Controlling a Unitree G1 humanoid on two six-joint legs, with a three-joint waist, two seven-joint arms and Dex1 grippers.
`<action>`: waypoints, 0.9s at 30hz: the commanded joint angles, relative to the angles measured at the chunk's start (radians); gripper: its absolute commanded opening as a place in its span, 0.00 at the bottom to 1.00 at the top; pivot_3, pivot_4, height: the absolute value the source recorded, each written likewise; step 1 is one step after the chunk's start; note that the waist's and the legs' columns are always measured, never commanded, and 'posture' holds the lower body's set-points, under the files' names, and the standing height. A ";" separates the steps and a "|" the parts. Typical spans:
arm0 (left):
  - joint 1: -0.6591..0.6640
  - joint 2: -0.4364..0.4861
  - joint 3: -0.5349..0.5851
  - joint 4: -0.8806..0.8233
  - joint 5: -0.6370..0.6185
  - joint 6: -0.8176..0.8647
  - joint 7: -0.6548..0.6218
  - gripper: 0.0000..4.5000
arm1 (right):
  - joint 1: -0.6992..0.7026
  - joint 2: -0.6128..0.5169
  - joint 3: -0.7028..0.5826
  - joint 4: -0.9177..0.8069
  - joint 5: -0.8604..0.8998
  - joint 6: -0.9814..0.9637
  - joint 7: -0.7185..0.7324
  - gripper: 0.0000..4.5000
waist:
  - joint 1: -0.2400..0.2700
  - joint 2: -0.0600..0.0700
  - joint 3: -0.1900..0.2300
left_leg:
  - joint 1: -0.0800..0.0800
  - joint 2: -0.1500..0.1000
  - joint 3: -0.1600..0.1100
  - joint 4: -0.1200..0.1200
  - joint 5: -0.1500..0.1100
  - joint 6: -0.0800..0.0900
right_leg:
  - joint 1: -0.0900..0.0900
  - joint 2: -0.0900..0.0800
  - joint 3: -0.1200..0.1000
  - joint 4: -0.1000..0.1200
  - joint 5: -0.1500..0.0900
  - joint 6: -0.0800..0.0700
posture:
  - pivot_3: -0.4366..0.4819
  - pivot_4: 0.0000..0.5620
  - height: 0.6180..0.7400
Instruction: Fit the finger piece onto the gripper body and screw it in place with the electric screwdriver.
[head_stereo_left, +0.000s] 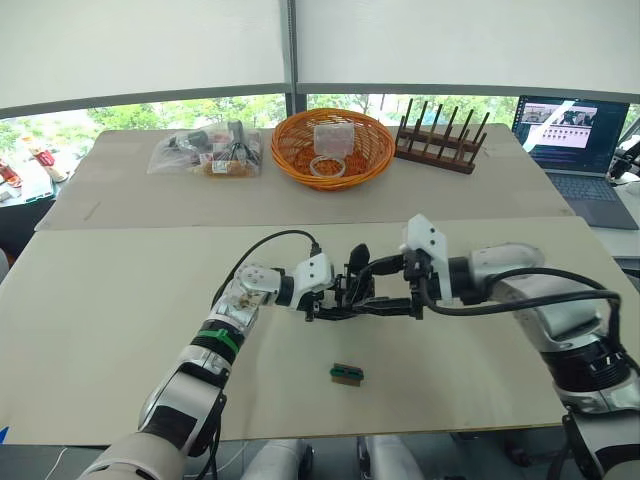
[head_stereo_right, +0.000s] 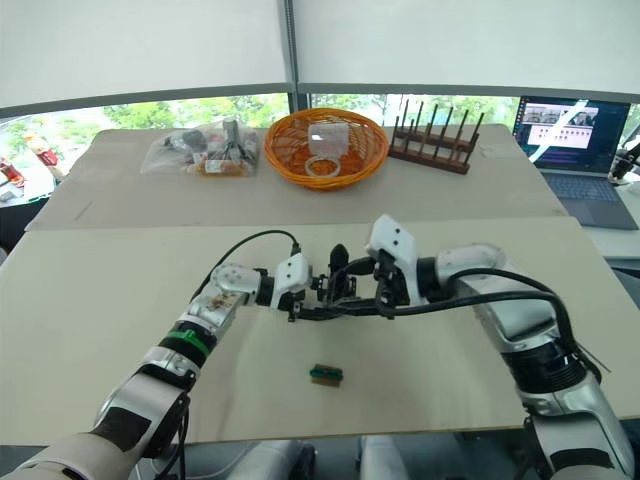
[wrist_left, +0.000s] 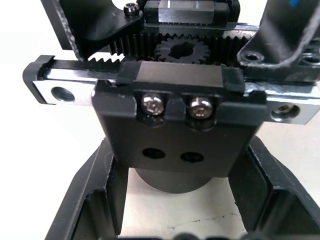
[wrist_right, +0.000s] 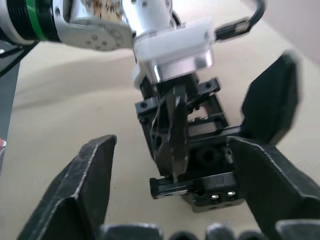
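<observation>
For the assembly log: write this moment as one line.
left gripper: shut on gripper body | right gripper: open, around gripper body | green-and-brown block: on table, apart

Your left arm (head_stereo_left: 232, 322) silver-jointed with a green band, black cable looped over its wrist, your right arm (head_stereo_left: 540, 300) grey and white, thick black cables alongside, white-bodied grippers, black wedge fingers (wrist_right: 87, 175).

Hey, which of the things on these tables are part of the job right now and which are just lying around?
In the job: gripper body, clamped in left gripper; right gripper, open around it.
Lying about: green-and-brown block, orange basket, plastic bag, wooden rack, laptop.
</observation>
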 joint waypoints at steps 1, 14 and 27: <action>-0.027 -0.016 0.011 0.020 -0.001 -0.037 0.015 0.51 | -0.015 -0.067 -0.121 -0.101 0.103 0.047 0.043 0.84 | 0.003 0.000 0.000 | 0.000 0.000 0.000 0.000 -0.001 0.002 | 0.001 0.000 0.000 -0.001 0.000 0.000 | 0.48 0.27 1.00; 0.050 0.103 0.063 -0.094 -0.033 0.034 0.011 1.00 | 0.214 -0.539 -0.247 0.111 -0.057 0.024 0.082 1.00 | 0.018 -0.001 0.003 | 0.000 0.001 0.000 0.001 -0.005 0.009 | 0.000 -0.001 0.000 0.000 0.000 0.000 | 0.48 0.27 1.00; 0.158 0.511 0.240 -0.997 -0.551 0.707 -0.191 1.00 | -0.097 -0.443 0.079 0.831 -0.498 -0.266 0.125 1.00 | -0.007 0.010 0.019 | 0.000 0.001 0.002 0.001 0.000 0.000 | 0.000 -0.001 0.000 0.000 0.001 0.000 | 0.48 0.27 1.00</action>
